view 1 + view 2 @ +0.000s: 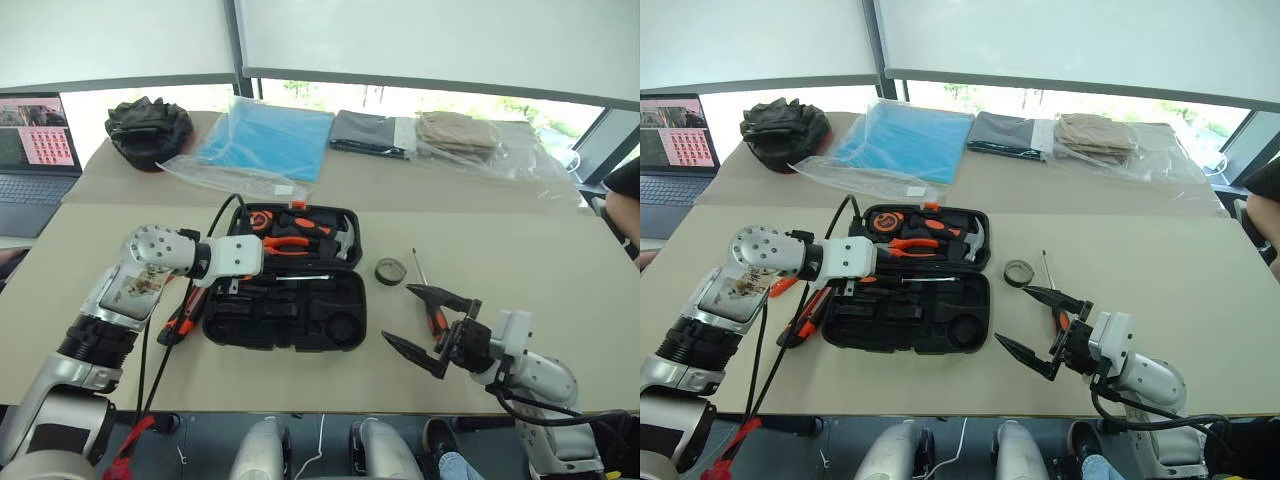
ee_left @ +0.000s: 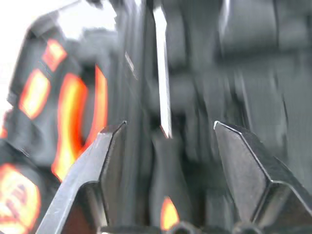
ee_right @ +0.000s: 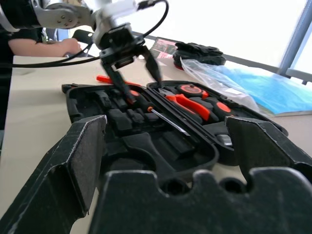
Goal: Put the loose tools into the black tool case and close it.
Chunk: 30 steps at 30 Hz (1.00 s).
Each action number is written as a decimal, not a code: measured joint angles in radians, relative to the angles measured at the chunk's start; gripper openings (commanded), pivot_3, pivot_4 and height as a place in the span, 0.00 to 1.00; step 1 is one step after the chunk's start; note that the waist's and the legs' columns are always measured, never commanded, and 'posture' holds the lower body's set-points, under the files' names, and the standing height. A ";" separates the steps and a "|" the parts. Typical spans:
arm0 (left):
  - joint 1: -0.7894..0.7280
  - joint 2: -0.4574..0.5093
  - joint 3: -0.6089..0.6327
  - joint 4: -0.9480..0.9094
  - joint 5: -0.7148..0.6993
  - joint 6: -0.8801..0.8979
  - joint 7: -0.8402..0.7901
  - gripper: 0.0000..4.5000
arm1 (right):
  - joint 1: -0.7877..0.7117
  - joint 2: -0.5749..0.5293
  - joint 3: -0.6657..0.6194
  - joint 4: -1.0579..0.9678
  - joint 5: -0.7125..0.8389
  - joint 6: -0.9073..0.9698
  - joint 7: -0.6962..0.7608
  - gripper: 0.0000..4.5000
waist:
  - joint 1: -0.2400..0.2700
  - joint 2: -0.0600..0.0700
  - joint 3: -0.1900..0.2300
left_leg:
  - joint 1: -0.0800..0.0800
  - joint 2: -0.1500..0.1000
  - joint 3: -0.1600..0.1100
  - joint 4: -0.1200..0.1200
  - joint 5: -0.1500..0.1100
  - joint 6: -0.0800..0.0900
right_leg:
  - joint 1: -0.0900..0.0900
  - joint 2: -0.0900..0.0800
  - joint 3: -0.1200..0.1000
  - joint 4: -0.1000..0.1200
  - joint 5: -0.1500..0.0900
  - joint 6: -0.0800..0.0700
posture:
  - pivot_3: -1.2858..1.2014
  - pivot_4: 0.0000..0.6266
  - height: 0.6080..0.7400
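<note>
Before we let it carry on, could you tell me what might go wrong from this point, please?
1. The left hand stands open just above the screwdriver lying in the black tool case; if that is not seated in its slot, the lid may not close.
2. A second screwdriver and the small tape roll lie on the table by the open right hand, which could knock them away.

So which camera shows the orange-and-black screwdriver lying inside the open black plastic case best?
The right wrist view: the screwdriver lies whole along the case, under the open left gripper. The head views show mainly its shaft; the left wrist view blurs it.
</note>
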<state>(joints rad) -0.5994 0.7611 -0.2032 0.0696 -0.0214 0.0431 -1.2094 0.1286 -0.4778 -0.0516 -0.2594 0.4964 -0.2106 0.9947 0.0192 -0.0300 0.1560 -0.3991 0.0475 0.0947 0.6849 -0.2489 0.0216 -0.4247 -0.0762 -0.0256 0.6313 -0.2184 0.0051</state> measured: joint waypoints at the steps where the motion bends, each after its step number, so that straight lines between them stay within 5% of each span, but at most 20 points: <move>1: 0.014 -0.008 0.020 0.000 -0.021 0.005 0.012 0.69 | 0.003 0.000 0.000 -0.001 0.001 0.002 0.001 1.00 | -0.003 0.000 0.000 | 0.000 0.000 0.000 0.000 0.000 0.000 | 0.000 0.000 0.000 0.000 0.000 0.000 | 0.52 0.24 1.00; 10: 0.144 -0.089 0.122 0.066 -0.146 0.109 0.091 0.01 | 0.015 0.000 0.001 -0.013 0.000 0.023 -0.001 1.00 | -0.007 0.000 0.000 | 0.001 0.000 0.000 0.000 0.000 0.000 | 0.000 0.000 0.000 0.001 0.000 0.000 | 0.52 0.24 1.00; 30: 0.221 -0.140 0.122 0.060 -0.126 0.113 0.218 0.01 | 0.014 -0.007 -0.007 -0.050 0.000 0.063 -0.055 1.00 | -0.005 0.001 -0.003 | 0.007 0.001 0.002 0.000 0.000 0.000 | 0.005 -0.001 0.004 0.001 0.000 0.001 | 0.52 0.24 1.00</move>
<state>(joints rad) -0.3782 0.6211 -0.0809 0.1300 -0.1471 0.1564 -0.9912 0.1429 -0.4845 -0.0586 -0.3090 0.4965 -0.1475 0.9398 0.0138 -0.0294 0.1533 -0.3920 0.0484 0.0965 0.6847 -0.2492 0.0217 -0.4201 -0.0768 -0.0220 0.6323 -0.2184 0.0062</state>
